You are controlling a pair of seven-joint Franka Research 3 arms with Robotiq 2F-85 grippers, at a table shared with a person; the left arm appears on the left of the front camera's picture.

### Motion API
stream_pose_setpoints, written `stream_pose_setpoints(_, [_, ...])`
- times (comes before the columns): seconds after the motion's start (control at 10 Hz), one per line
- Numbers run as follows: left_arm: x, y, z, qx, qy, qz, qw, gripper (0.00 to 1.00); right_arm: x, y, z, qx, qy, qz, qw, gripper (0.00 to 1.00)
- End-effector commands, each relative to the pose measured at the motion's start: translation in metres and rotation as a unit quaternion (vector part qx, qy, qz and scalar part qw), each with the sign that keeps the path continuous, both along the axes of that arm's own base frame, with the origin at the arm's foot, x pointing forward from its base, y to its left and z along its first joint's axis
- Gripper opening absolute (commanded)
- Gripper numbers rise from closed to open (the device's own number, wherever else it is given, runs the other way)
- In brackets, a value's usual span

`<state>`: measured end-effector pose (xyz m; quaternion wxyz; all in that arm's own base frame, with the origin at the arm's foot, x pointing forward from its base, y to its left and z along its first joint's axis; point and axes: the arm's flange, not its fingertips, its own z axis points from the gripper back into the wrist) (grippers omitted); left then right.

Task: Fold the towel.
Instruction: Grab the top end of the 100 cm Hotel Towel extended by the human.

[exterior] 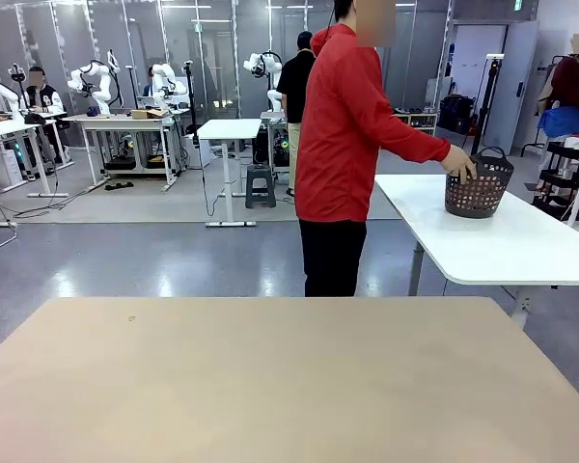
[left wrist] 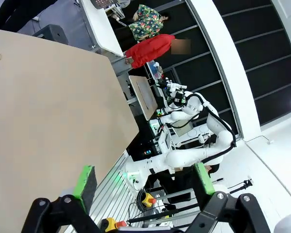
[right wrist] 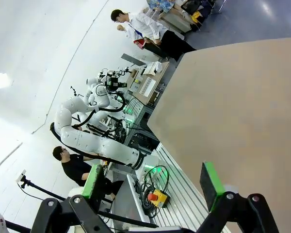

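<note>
The left gripper (left wrist: pixel 144 180) is fully open and holds nothing; it sits at one side edge of the counter (exterior: pixel 289 386). The right gripper (right wrist: pixel 151 181) is equally wide open and empty at the opposite edge. Beyond the counter's far edge a person (exterior: pixel 343 125) rests a hand (exterior: pixel 460 164) on a dark basket (exterior: pixel 478 188) on a white table (exterior: pixel 521 241). The towel's position cannot be told.

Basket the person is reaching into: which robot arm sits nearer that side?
Right, probably. The dark basket stands on the white table toward the robot's right, with the person's hand at its rim. The left gripper and right gripper are both open, so neither differs otherwise.
</note>
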<state>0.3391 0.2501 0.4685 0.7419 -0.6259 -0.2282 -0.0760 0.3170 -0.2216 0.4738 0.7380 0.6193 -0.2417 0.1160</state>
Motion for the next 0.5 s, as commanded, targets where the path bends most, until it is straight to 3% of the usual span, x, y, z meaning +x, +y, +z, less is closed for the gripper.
stream_pose_setpoints(0.0, [-0.0010, 0.0016, -0.0007, -0.003, -0.002, -0.004, 1.000, 1.00, 0.0003, -0.0001, -0.0005, 0.004, -0.011, 0.002, 1.000, 1.00])
stream_pose_setpoints(0.4, [-0.0010, 0.0016, -0.0007, -0.003, -0.002, -0.004, 1.000, 1.00, 0.0003, -0.0001, -0.0005, 0.004, -0.011, 0.002, 1.000, 1.00])
